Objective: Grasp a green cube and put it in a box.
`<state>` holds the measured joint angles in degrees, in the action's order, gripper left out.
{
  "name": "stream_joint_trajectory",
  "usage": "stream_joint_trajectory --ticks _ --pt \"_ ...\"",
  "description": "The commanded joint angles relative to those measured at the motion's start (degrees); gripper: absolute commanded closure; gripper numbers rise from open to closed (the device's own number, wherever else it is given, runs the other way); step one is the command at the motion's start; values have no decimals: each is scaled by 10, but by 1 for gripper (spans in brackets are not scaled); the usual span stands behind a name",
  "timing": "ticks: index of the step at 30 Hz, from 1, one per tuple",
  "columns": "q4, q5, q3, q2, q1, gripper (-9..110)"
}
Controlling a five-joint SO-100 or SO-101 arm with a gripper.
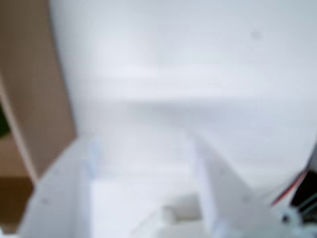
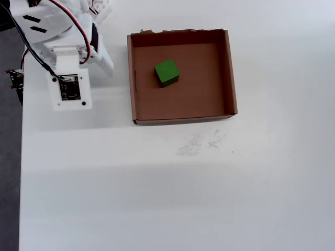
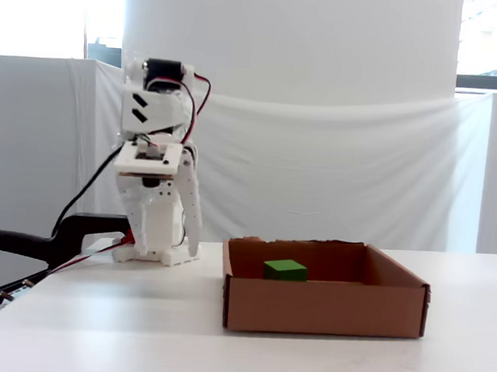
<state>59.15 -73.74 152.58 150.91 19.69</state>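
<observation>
The green cube (image 2: 167, 72) lies inside the box (image 2: 227, 73), a shallow brown cardboard tray, left of its middle in the overhead view. The fixed view shows the cube (image 3: 285, 270) resting on the box floor behind the front wall (image 3: 325, 308). My gripper (image 2: 103, 61) hangs to the left of the box, apart from it and pointing down at the table. In the blurred wrist view the gripper (image 1: 143, 141) stands open, only white table between its fingers. A box wall (image 1: 34, 99) and a green sliver of cube (image 1: 2, 123) show at that view's left edge.
The arm's base (image 3: 153, 252) stands left of the box. A black clamp (image 3: 20, 246) grips the table's left edge (image 2: 21, 157). Faint scribble marks (image 2: 201, 142) lie on the table in front of the box. White cloth (image 3: 335, 176) hangs behind.
</observation>
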Motion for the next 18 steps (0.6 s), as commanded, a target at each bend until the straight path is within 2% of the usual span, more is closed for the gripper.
stream_joint_trajectory --ticks 1,18 --pt "17 -24 25 64 -11 79" --pt "53 -92 176 251 -67 80"
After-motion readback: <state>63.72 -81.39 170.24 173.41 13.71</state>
